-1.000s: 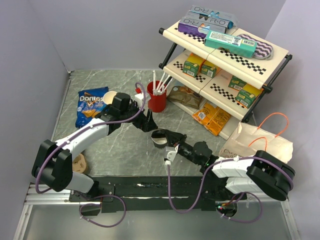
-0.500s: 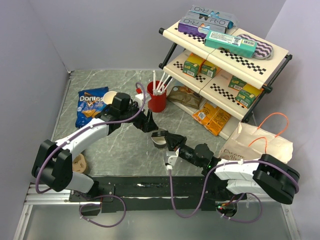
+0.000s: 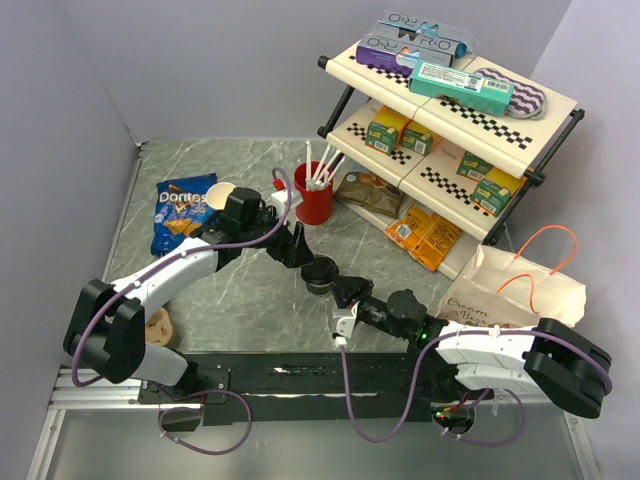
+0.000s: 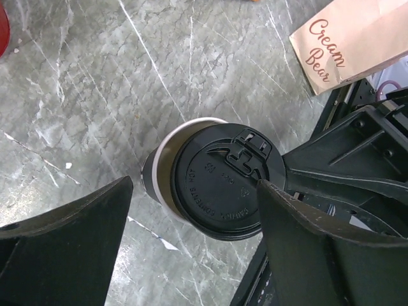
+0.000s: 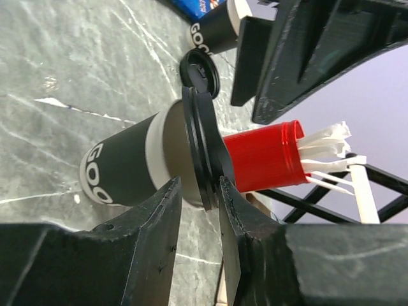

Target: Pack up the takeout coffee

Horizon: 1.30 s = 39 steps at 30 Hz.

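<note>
Black lid [image 5: 199, 137] pinched by its rim between right gripper [image 5: 199, 191] jaws, against paper cup [image 5: 121, 169] mouth; left gripper [image 4: 194, 188] jaws gape wide, empty, cup framed between them.

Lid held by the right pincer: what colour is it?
The lid is black; the left wrist view shows it best.

cup [image 4: 162, 169] base: hidden under its own lid [image 4: 223, 182] from the left wrist.
sleeve print: only "GOO" shows from the right wrist; the rest curves out of sight.
lid rim: nearest stretch buried between the right jaws.
second cup [image 5: 213, 33]: top cut by the picture's edge.
red cup [image 5: 261, 156]: base behind the lid.
paper bag [image 4: 357, 38]: cut by the top and right edges.
chip bag [image 3: 178, 212]: near corner under the left arm [image 3: 170, 275].
tan disc [image 3: 157, 326]: half behind that arm; too small to name.
</note>
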Each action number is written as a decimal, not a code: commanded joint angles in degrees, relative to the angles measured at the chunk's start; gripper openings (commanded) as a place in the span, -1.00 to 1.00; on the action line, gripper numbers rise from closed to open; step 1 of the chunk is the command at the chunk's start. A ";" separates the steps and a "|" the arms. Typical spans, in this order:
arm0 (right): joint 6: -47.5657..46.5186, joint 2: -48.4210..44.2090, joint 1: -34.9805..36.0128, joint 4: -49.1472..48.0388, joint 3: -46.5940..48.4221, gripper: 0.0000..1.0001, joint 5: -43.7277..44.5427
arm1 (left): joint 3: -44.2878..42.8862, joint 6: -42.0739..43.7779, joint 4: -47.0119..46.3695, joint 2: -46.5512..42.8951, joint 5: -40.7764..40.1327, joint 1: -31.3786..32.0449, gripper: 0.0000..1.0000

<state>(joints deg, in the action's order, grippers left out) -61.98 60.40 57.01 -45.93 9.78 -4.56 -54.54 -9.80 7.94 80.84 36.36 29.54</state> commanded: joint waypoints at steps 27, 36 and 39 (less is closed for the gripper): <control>5.19 3.76 1.17 0.05 2.70 -0.24 4.12 | -0.21 -1.01 -3.20 3.10 3.28 0.25 0.67; 7.13 3.58 1.17 2.07 4.02 -0.24 4.47 | -0.03 2.94 -1.71 3.10 1.17 0.96 0.68; 7.48 3.76 1.17 2.42 4.37 -0.24 5.79 | -0.91 4.88 -0.48 4.50 -0.85 1.48 0.67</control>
<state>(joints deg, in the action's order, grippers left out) -56.16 63.96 57.76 -43.18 11.70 -0.10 -54.54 -8.19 6.87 83.85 37.23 30.15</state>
